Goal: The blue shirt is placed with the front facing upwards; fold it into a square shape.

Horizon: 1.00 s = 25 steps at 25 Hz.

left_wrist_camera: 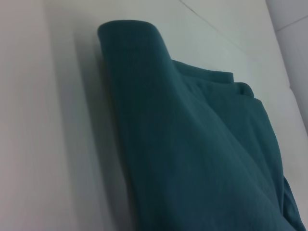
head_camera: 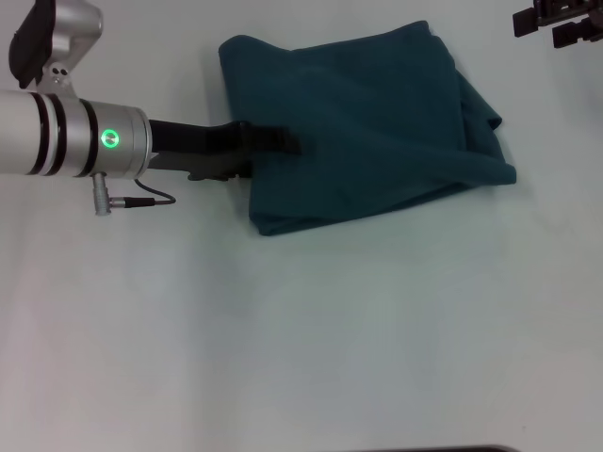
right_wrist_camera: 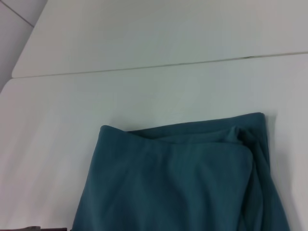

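Note:
The blue shirt (head_camera: 367, 127) lies folded into a rough square on the white table, its plain teal side up and no lettering showing. Loose layers bunch along its right edge (head_camera: 485, 122). My left gripper (head_camera: 278, 143) reaches in from the left at the shirt's left fold and is still open at that edge, with one dark finger (head_camera: 273, 141) lying on top of the cloth. In the left wrist view the rounded fold (left_wrist_camera: 130, 33) stands slightly off the table. The right wrist view shows the shirt (right_wrist_camera: 178, 183) from the near side. My right gripper (head_camera: 561, 24) hangs at the far right corner, away from the shirt.
The white table (head_camera: 301, 339) stretches bare in front of the shirt. A grey cable (head_camera: 141, 198) hangs under the left wrist. A seam in the tabletop (right_wrist_camera: 159, 65) runs beyond the shirt.

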### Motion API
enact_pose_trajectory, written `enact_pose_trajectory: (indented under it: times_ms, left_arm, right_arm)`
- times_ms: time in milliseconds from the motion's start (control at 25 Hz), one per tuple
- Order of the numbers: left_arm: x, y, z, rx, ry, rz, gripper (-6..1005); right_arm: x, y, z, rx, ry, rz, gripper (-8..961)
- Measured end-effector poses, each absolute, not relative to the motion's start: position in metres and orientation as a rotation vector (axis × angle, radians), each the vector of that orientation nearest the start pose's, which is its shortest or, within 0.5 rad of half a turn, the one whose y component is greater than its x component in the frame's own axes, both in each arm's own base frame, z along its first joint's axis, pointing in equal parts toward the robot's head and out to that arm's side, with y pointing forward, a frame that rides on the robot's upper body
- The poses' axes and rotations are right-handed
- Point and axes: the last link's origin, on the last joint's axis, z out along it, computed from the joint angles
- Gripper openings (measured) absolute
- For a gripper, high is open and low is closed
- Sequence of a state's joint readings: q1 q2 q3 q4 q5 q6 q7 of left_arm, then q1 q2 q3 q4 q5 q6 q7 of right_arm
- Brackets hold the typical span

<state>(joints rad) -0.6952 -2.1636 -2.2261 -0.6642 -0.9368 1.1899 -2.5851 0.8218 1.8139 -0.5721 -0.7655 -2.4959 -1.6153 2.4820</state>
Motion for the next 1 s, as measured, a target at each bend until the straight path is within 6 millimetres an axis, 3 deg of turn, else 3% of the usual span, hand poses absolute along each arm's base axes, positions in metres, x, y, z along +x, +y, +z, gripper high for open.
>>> enact_pose_trajectory:
  times_ms: [120,320,760,880,1000]
  left_arm:
    - [-0.222,0.376,-0.066,-2.229,-1.921,-0.402,891]
    - [-0.218,0.377,-0.067,-2.247,-1.908,-0.386,684]
    - [-0.206,0.370,-0.065,-2.352,-1.902,-0.367,448]
    - [-0.205,0.368,-0.064,-2.373,-1.900,-0.365,211]
    - [-0.204,0.369,-0.063,-2.370,-1.899,-0.381,85]
  right_arm:
    - [0.242,0.414,0.126,-2.290,1.618,0.196,898]
    - [0.241,0.415,0.125,-2.292,1.618,0.197,898]
    - [0.245,0.413,0.126,-2.283,1.627,0.195,897]
    - [0.246,0.412,0.125,-2.284,1.627,0.194,897]
    - [0.246,0.413,0.125,-2.284,1.626,0.195,897]
